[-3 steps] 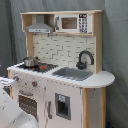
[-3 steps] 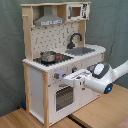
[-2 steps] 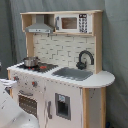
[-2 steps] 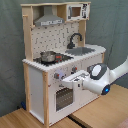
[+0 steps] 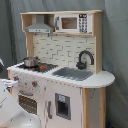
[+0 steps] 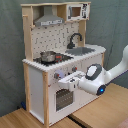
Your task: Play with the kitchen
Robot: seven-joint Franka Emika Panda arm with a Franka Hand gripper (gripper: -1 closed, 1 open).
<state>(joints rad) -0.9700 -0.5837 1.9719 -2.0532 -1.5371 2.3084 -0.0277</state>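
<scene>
I have the kitchen (image 6: 55,65) standing upright on the wooden worktop (image 6: 107,107) in the second exterior view, set against a grey curtain (image 6: 112,25). In both exterior views it shows its range hood (image 5: 40,26), microwave (image 5: 70,22), black faucet (image 5: 85,59), grey sink (image 5: 74,73) and a small metal pot (image 6: 48,56) sitting on the stovetop.

My arm (image 6: 107,75) comes in from the second exterior view's right, and its tool (image 6: 64,80) is pressed up against the front of the kitchen, just below the row of knobs (image 6: 56,76) and at the top edge of the oven door (image 6: 64,97). I cannot tell from here whether the tool is clenched or released, or whether it actually has hold of anything.

Against the picture from a second ago, the arm has pushed further toward the second exterior view's left: the tool was already at the oven's upper edge and now it is slightly further left and lower. In the first exterior view the arm's white body (image 5: 15,112) fills more of the lower left corner than before. The kitchen, the pot and the oven door look unmoved.
</scene>
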